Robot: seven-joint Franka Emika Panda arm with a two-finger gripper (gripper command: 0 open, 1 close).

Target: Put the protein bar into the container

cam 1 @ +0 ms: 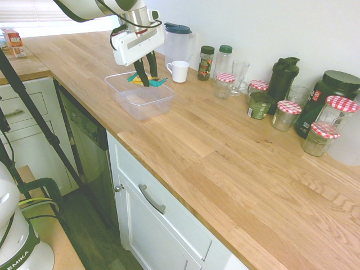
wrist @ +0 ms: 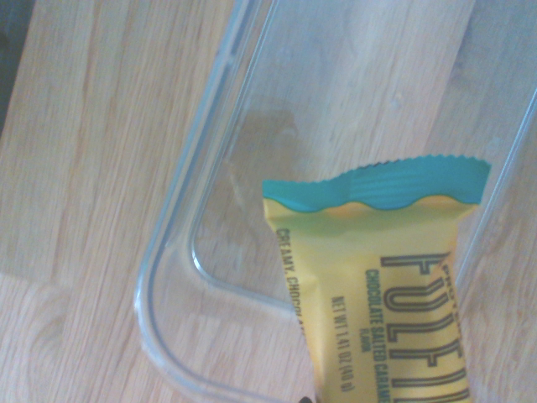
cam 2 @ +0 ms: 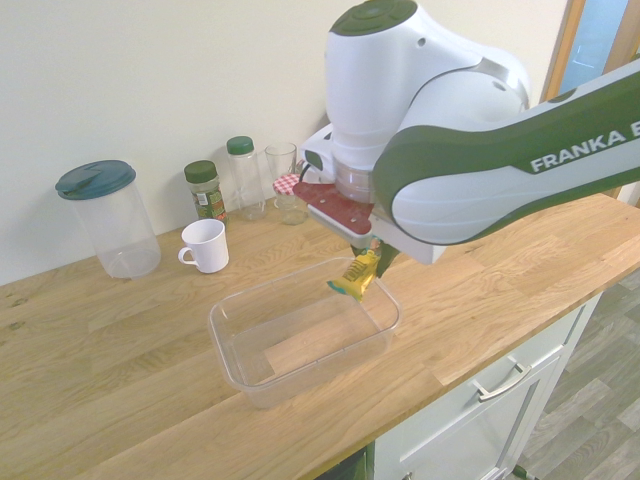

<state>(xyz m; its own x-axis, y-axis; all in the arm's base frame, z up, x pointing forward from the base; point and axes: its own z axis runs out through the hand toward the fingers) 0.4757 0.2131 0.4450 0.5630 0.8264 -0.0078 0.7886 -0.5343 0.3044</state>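
The small flat protein bar in its yellow wrapper with teal crimped ends (cam 2: 357, 274) hung clamped in the robot's hand (cam 1: 145, 72), roughly level across the fingertips and clear of anything beneath it. In the first exterior view the two dark fingers were drawn narrow against the wrapper, and the wrist view showed the bar's printed face and one teal end with a rounded corner of the tub directly under it. That tub, the clear, shallow rectangular plastic container with rounded corners (cam 2: 240, 370), stood right beneath the hand on the pale oak plank surface (cam 1: 225, 169), and it looked empty. From the second exterior view the bar hovered over the container's far end, just inside or above the rim; how high above the floor of the tub it hung could not be told. So the pick-up and the carry appeared done, and what was left, by my reading, was a short lowering, letting the fingers part, and drawing the hand away. Beyond the hand, toward the wall, stood a small white ceramic mug (cam 1: 179, 71) and a clear plastic pitcher with a dark teal lid (cam 1: 178, 42), both apart from the container. Farther along the wall stood spice bottles with green caps (cam 1: 206, 62), an empty drinking glass (cam 1: 239, 73) and several glass jars with red-checked lids (cam 1: 225, 85), all well apart from the hand.
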